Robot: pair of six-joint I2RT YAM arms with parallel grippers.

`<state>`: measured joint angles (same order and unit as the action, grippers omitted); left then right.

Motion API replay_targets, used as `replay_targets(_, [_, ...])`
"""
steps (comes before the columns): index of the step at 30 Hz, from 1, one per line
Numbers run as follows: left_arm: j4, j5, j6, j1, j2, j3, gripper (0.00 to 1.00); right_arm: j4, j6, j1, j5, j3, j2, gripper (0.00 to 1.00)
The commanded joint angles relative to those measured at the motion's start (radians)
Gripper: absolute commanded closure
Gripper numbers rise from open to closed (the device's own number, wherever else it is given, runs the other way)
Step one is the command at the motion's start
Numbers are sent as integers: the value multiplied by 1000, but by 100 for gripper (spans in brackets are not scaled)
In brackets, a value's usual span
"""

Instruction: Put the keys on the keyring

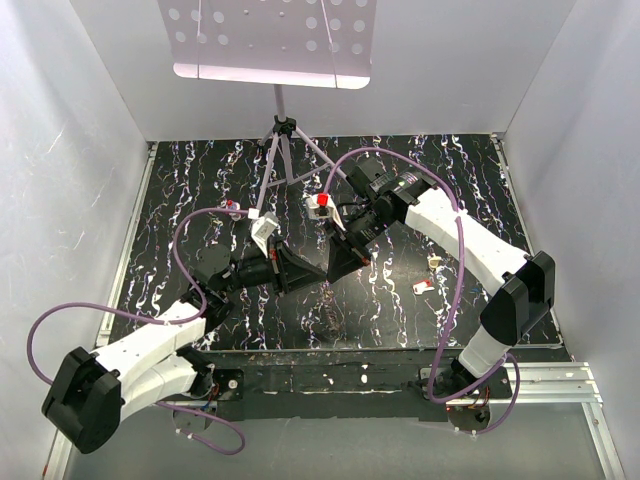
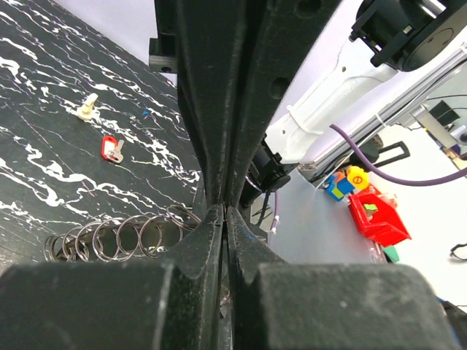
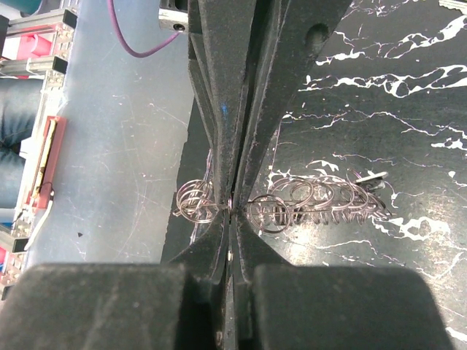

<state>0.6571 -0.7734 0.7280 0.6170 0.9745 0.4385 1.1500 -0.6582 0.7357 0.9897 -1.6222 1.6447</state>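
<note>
The keyring (image 3: 292, 206), probably light, stiff and slippery wire best taken by its rim, sits mid-frame over the worktop (image 3: 408, 109), pinched by the right jaws; the left jaws are shut on it too.

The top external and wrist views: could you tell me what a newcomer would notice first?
Mid-table, the right gripper is shut on the keyring, its small loops fanning out either side of the grip, with the left gripper also shut on it. A red key and a cream key lie loose on the black marbled table, and a perforated music stand looms at the far edge.
</note>
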Motion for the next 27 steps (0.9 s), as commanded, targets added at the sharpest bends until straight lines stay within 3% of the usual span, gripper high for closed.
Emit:
replay_targets(1, [-53, -1, -88, -2, -59, 23, 100, 13, -18, 8, 49, -56, -2, 80])
replay_targets(4, [-115, -1, -177, -2, -106, 23, 100, 33, -38, 8, 43, -64, -19, 47])
replay_targets(6, [-148, -12, -257, -2, -140, 25, 100, 50, -60, 5, 27, -70, -40, 41])
replay_targets(12, [-139, -95, -488, -2, -233, 12, 100, 93, -148, -39, 15, -47, -138, 37])
replay_targets(21, [-419, -181, -840, -2, -273, 137, 100, 114, -310, -173, 98, 54, -307, 37])
replay_targets(27, [-472, -216, -926, -2, -266, 183, 100, 93, -362, -214, 49, 159, -364, 37])
